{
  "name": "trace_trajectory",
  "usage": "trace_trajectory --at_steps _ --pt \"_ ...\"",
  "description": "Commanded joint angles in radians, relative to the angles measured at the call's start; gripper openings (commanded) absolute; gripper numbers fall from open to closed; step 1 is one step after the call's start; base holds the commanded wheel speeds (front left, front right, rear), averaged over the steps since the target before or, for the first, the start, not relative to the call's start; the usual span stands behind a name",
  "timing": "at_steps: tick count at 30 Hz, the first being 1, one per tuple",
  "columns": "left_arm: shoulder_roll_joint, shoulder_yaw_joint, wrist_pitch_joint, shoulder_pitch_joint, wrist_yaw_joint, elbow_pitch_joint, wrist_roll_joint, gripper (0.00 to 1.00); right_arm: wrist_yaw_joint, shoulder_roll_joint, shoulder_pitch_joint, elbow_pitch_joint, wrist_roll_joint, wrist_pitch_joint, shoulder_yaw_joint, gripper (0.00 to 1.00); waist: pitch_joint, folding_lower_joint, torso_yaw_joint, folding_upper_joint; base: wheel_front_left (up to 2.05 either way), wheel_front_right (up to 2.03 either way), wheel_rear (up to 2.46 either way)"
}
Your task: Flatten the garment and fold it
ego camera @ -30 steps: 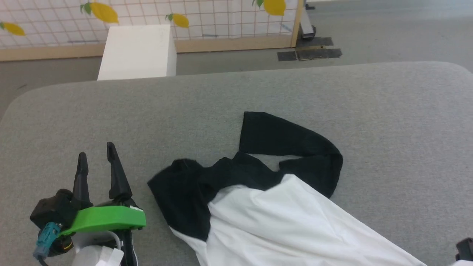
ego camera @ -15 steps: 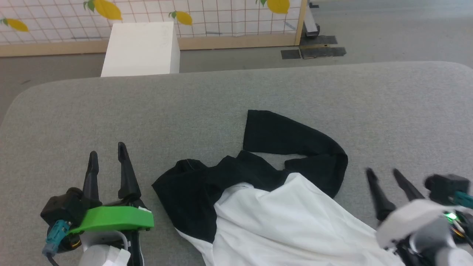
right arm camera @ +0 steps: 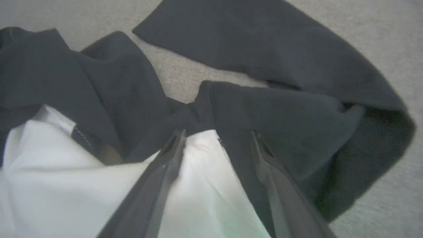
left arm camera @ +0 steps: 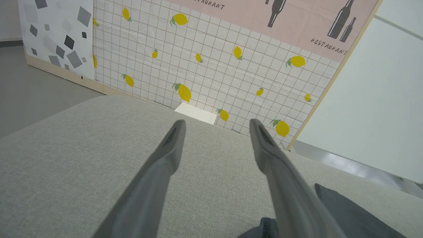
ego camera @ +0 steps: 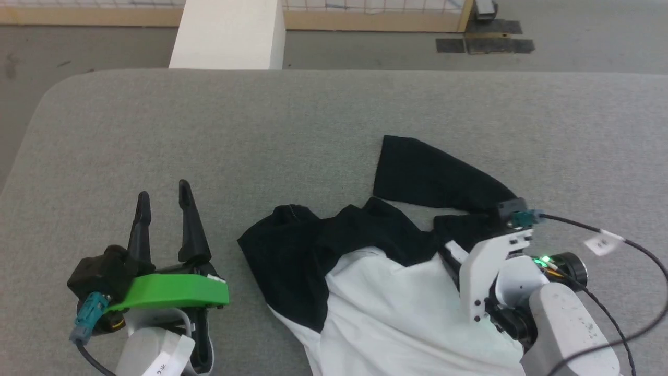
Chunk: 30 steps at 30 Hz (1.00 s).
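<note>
The garment (ego camera: 396, 308) lies crumpled on the grey table (ego camera: 313, 115), its white body toward the near edge. One black sleeve (ego camera: 433, 177) is bent back at the far right, and black cloth is bunched at the left (ego camera: 282, 261). My right arm's wrist (ego camera: 496, 261) hangs over the right shoulder area. My right gripper (right arm camera: 217, 135) is open, its tips just above the seam where the white body (right arm camera: 66, 185) meets the black sleeve (right arm camera: 297, 132), with nothing between them. My left gripper (ego camera: 163, 201) rests open over bare table, left of the garment (left arm camera: 357, 215).
A white box (ego camera: 229, 34) stands on the floor past the table's far edge. A lemon-patterned grid panel (left arm camera: 198, 66) rises behind it. The right arm's cable (ego camera: 626, 245) loops over the table at the right. Bare grey table stretches left and beyond the garment.
The head camera has tilted down and shifted. My right arm has come in from the lower right over the garment's right shoulder, and its gripper has opened. My left gripper has stayed put.
</note>
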Motion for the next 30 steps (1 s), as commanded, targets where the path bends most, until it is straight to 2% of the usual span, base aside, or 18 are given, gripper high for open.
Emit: trace_trajectory --at_steps 1,4,5,6,7,10,11,13,21,24,25,26,27,30 --pt "-0.002 -0.004 -0.004 -0.015 0.008 -0.003 0.002 1.0 -0.002 0.0 -0.022 0.03 -0.009 0.05 0.01 1.0 0.023 0.0 0.025 0.0075 0.0 0.0 0.0" --pt "-0.002 -0.008 -0.004 -0.018 0.012 -0.003 -0.001 1.0 -0.002 -0.012 -0.042 0.089 -0.033 0.18 0.042 1.0 0.029 0.0 0.032 0.0075 0.0 0.0 0.0" --pt "-0.002 -0.01 -0.004 -0.019 0.013 -0.002 -0.003 1.0 -0.002 -0.016 -0.045 0.101 -0.037 0.222 0.048 0.72 0.03 0.0 0.034 0.0075 0.0 0.0 0.0" --pt "-0.002 -0.011 -0.004 -0.019 0.014 -0.002 -0.004 1.0 -0.002 -0.02 -0.049 0.104 -0.038 0.243 0.051 0.24 0.031 0.0 0.035 0.0075 0.0 0.0 0.0" --pt "-0.002 -0.013 -0.004 -0.02 0.016 -0.001 -0.005 1.0 -0.002 -0.026 -0.054 0.097 -0.037 0.244 0.049 0.0 0.032 0.0 0.036 0.0075 0.0 0.0 0.0" --pt "-0.002 -0.013 -0.004 -0.02 0.02 -0.002 -0.009 1.0 -0.002 -0.032 -0.07 0.072 -0.046 0.179 -0.009 0.0 0.03 0.0 0.033 0.0075 0.0 0.0 0.0" --pt "-0.002 -0.01 -0.004 -0.015 0.022 -0.001 -0.011 1.0 -0.002 -0.022 -0.11 0.026 -0.102 -0.03 -0.241 0.0 0.008 0.0 0.015 0.0075 0.0 0.0 0.0" --pt "-0.002 -0.01 -0.004 -0.012 0.021 0.001 -0.011 1.0 -0.002 -0.02 -0.117 0.007 -0.123 -0.08 -0.328 0.0 -0.001 0.0 0.009 0.0075 0.0 0.0 0.0" --pt "-0.002 -0.006 -0.004 0.005 0.016 0.005 -0.009 1.0 -0.002 -0.005 -0.048 -0.071 -0.184 -0.129 -0.676 0.0 -0.025 0.0 -0.016 0.0075 0.0 0.0 0.0" --pt "-0.002 -0.005 -0.004 0.01 0.013 0.009 -0.008 1.0 -0.002 -0.002 0.004 -0.06 -0.183 -0.101 -0.713 0.0 -0.031 0.0 -0.03 0.0075 0.0 0.0 0.0" --pt "-0.002 -0.006 -0.004 0.011 0.012 0.011 -0.007 1.0 -0.002 -0.001 0.022 -0.049 -0.161 -0.094 -0.701 0.04 -0.032 0.0 -0.036 0.0075 0.0 0.0 0.0" --pt "-0.002 -0.007 -0.004 0.012 0.01 0.012 -0.006 1.0 -0.002 -0.001 0.037 -0.04 -0.136 -0.092 -0.681 0.46 -0.033 0.0 -0.042 0.0075 0.0 0.0 0.0" --pt "-0.002 -0.011 -0.004 0.012 0.007 0.014 -0.005 1.0 -0.002 -0.001 0.054 -0.034 -0.103 -0.097 -0.657 1.0 -0.035 0.0 -0.047 0.0075 0.0 0.0 0.0" --pt "-0.002 -0.029 -0.004 0.007 0.001 0.02 0.0 1.0 -0.002 -0.001 0.096 -0.054 -0.02 -0.157 -0.586 1.0 -0.039 0.0 -0.06 0.0075 0.0 0.0 0.0"
